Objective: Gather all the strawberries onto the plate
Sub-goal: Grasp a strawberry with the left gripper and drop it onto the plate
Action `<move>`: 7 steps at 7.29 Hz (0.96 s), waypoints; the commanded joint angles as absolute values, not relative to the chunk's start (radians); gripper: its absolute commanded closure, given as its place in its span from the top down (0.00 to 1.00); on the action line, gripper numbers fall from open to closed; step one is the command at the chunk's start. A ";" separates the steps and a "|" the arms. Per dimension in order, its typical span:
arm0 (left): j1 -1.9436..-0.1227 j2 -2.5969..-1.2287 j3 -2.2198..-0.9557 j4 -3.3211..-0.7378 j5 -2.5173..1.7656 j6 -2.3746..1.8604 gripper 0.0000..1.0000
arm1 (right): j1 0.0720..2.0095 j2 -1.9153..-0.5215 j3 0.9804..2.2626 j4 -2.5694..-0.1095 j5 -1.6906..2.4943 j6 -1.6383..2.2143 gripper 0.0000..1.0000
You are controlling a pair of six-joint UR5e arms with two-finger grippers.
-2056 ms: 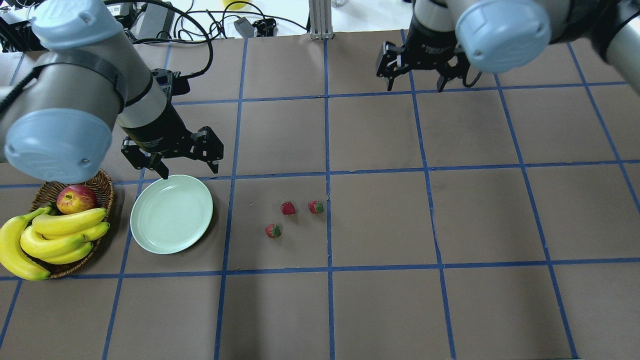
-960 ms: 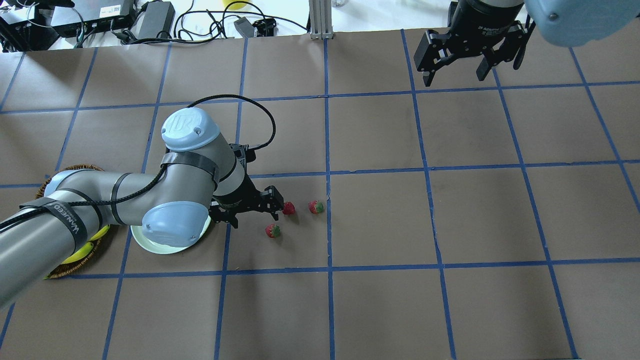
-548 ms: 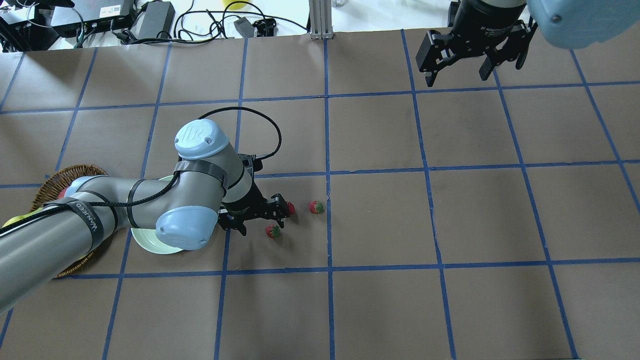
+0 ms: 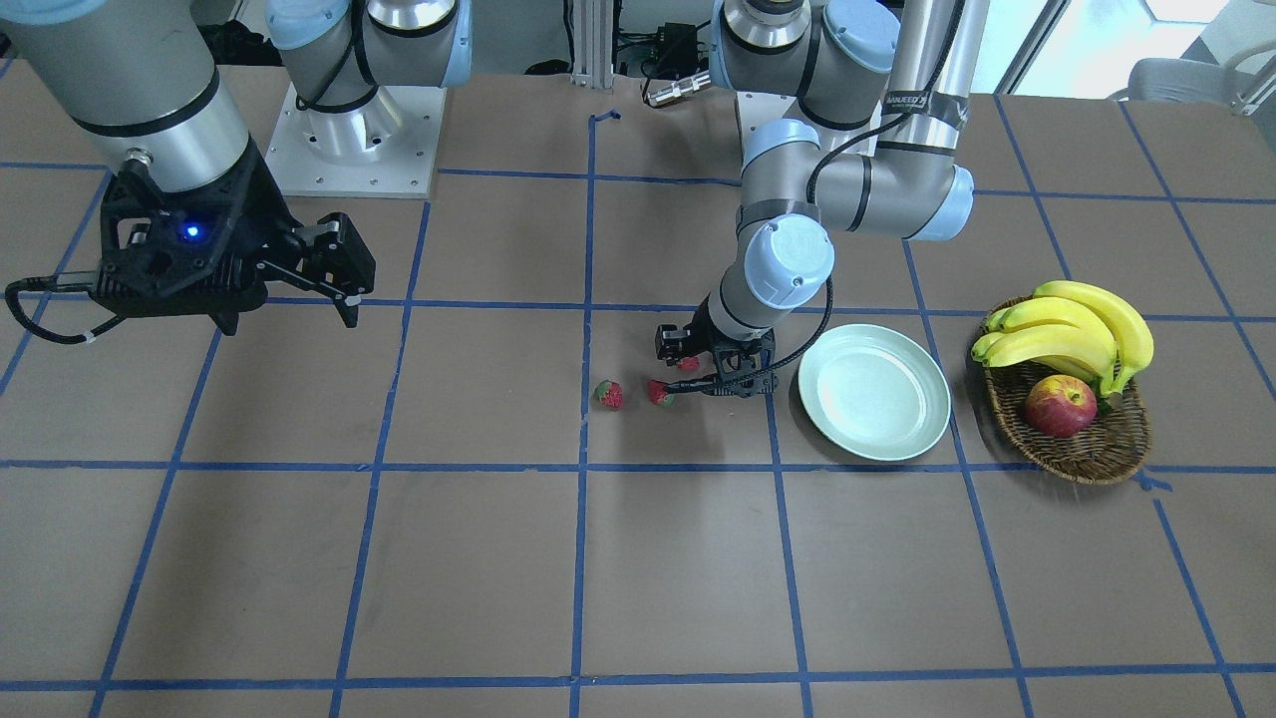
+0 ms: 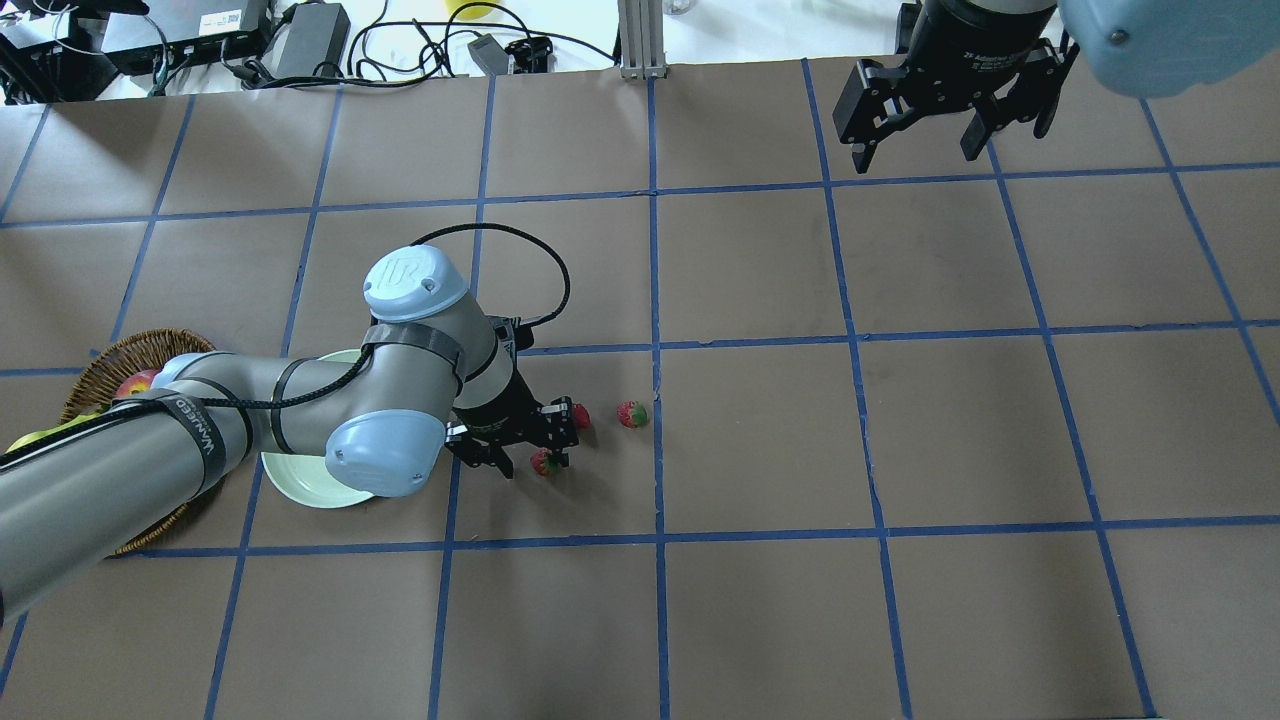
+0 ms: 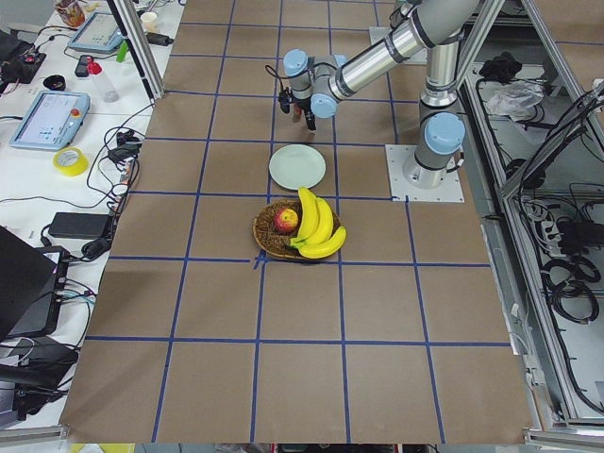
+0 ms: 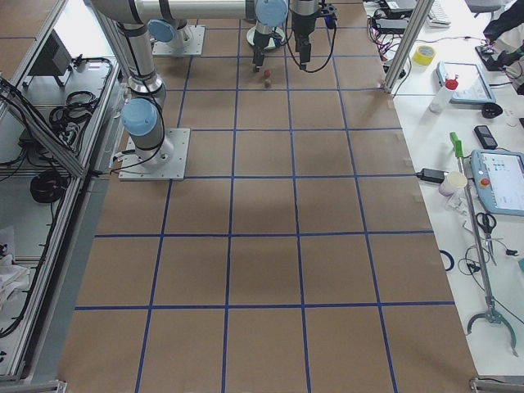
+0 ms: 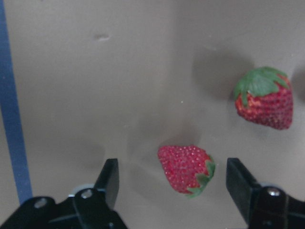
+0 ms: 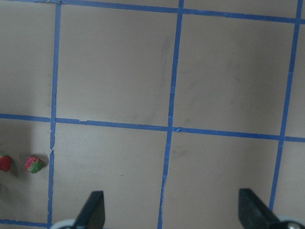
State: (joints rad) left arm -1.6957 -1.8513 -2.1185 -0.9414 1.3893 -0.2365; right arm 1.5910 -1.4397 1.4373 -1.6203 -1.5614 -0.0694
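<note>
Three small red strawberries lie on the brown table. My left gripper point(image 5: 536, 464) is open and low over the table, its fingers point(image 8: 108, 180) on either side of one strawberry point(image 8: 186, 168) without touching it. That strawberry also shows in the overhead view point(image 5: 545, 461) and the front view point(image 4: 688, 363). A second strawberry point(image 5: 581, 414) lies just beyond the gripper, and a third point(image 5: 631, 413) lies farther out. The pale mint plate point(image 4: 873, 394) is empty; in the overhead view the left arm partly covers the plate point(image 5: 300, 482). My right gripper point(image 5: 915, 155) is open and empty, far off and high.
A wicker basket point(image 4: 1089, 451) with bananas point(image 4: 1072, 334) and a red-yellow apple point(image 4: 1060, 406) stands beside the plate, on the side away from the strawberries. Blue tape lines grid the table. Cables and boxes lie beyond the far edge point(image 5: 300, 40).
My left arm swung from behind the plate over to the strawberries. Its open gripper then shifted to the nearest strawberry and now straddles it. The right gripper rose a little and shifted sideways.
</note>
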 commanded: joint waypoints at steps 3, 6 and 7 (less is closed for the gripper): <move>-1.690 -1.838 -2.068 -0.951 1.402 -0.224 0.00 | 1.591 -1.440 1.437 -1.623 -1.562 -0.069 1.00; -1.574 -1.793 -1.919 -1.180 1.561 -0.136 0.00 | 1.589 -1.440 1.437 -1.626 -1.562 -0.068 1.00; -1.506 -1.789 -1.902 -1.216 1.604 -0.044 0.00 | 1.589 -1.440 1.437 -1.628 -1.562 -0.066 1.00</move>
State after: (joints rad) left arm -1.5816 -1.7974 -1.9382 -1.1489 1.5349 -0.1389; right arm 1.5893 -1.4405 1.4373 -1.6258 -1.5616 -0.0676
